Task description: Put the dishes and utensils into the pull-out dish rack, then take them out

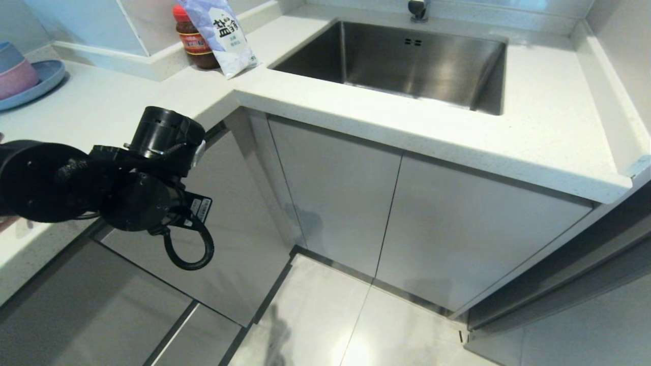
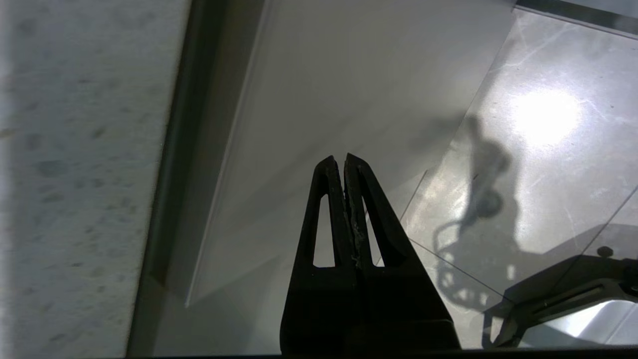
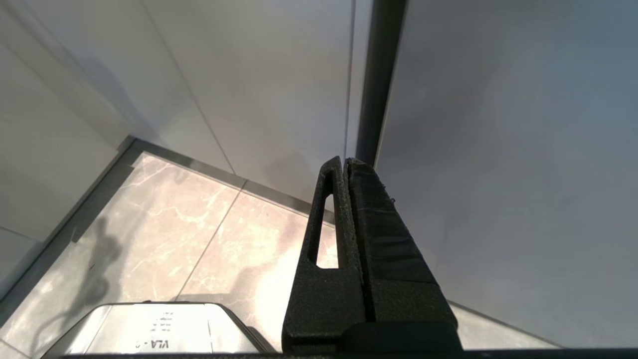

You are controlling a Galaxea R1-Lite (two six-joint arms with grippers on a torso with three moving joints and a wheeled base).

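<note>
We see a corner kitchen desk with a steel sink and every cabinet front closed, so the pull-out dish rack is nowhere in view. Our left gripper hangs beside the desk edge, jaws pressed together and empty, probably because a drawer must open first. Our right gripper, likewise closed on nothing, points at the cabinet fronts.

A steel sink is set into the speckled white tabletop. A red-lidded jar stands behind a leaning white pouch. Stacked pink and blue bowls sit on a blue plate. Pale cabinet doors face the glossy tiled floor
</note>
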